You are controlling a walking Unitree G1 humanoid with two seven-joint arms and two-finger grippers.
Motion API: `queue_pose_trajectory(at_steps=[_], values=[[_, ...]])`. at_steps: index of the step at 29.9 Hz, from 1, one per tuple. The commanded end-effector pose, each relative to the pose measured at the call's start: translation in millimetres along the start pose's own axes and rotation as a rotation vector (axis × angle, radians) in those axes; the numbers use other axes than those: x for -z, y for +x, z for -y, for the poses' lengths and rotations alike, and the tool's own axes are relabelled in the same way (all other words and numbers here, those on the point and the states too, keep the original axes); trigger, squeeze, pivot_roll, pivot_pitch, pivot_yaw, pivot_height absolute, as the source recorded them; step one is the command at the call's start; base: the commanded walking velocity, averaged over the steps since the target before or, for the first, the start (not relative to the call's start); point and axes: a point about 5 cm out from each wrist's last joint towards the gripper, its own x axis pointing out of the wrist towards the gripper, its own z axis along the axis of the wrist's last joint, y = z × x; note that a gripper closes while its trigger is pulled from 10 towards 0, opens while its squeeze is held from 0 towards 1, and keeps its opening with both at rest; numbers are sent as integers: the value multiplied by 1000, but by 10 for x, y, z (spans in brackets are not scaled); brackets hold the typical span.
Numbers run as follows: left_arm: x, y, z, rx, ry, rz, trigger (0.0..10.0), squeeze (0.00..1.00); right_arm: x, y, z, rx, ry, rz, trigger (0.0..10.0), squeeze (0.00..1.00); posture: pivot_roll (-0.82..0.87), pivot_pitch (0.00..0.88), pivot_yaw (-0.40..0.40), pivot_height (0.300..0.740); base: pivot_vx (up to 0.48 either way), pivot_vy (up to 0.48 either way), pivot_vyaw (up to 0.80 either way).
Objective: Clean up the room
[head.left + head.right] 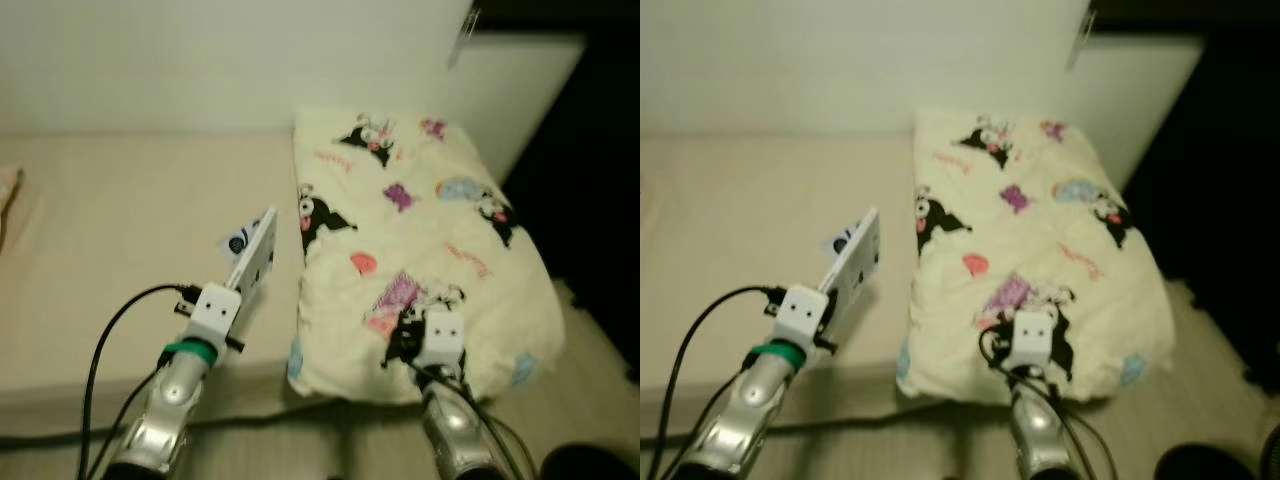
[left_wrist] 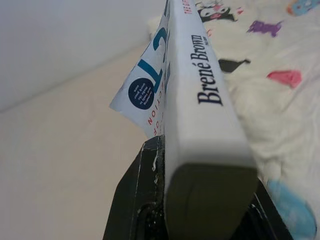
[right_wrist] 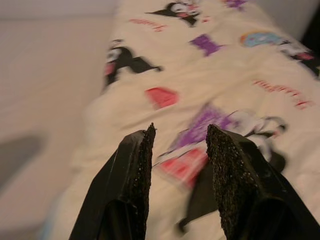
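Note:
My left gripper (image 1: 228, 300) is shut on a white book (image 1: 252, 255), held on edge above the beige bed, left of the folded blanket. In the left wrist view the book's spine (image 2: 202, 100) reads "Brené Brown" and sits clamped between the black fingers (image 2: 135, 200). A cream folded blanket (image 1: 415, 250) printed with cartoon figures lies at the right end of the bed. My right gripper (image 3: 179, 142) hovers open over the blanket's near end with nothing between its fingers (image 3: 137, 165); its wrist (image 1: 440, 345) shows above the blanket's front edge.
The beige mattress (image 1: 120, 230) stretches to the left of the blanket, with a pale wall (image 1: 200, 60) behind. A dark gap (image 1: 600, 180) lies to the right of the bed. The floor strip (image 1: 330, 440) runs along the bed's near edge.

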Motion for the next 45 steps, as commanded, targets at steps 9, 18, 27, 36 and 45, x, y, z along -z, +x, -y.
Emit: queue_pose_trajectory(at_steps=[9, 18, 27, 36, 45], values=[[-6, -18, -2, -5, 6, 18, 10000, 0, 31, -14, -22, -26, -17, -18, 10000, 0, 45, 2, 44, 740, -382, 0, 0], [-1, -17, -9, -3, 9, 18, 10000, 0, 56, -26, -20, -28, -32, -33, 10000, 0, 43, 7, 48, 740, -384, 0, 0], [2, -12, -9, -5, 8, 8, 10000, 0, 57, -32, -35, -44, -30, -30, 10000, 0, 45, 8, 50, 740, -255, 0, 204], [20, -10, 9, 2, 14, -5, 10000, 0, 53, -35, -60, -65, -29, -27, 10000, 0, 43, 6, 51, 740, 0, 0, 793], [20, 3, 6, -2, 17, -6, 10000, 0, 52, -34, -50, -67, -25, -27, 10000, 0, 35, 0, 52, 740, 0, 0, 626]])
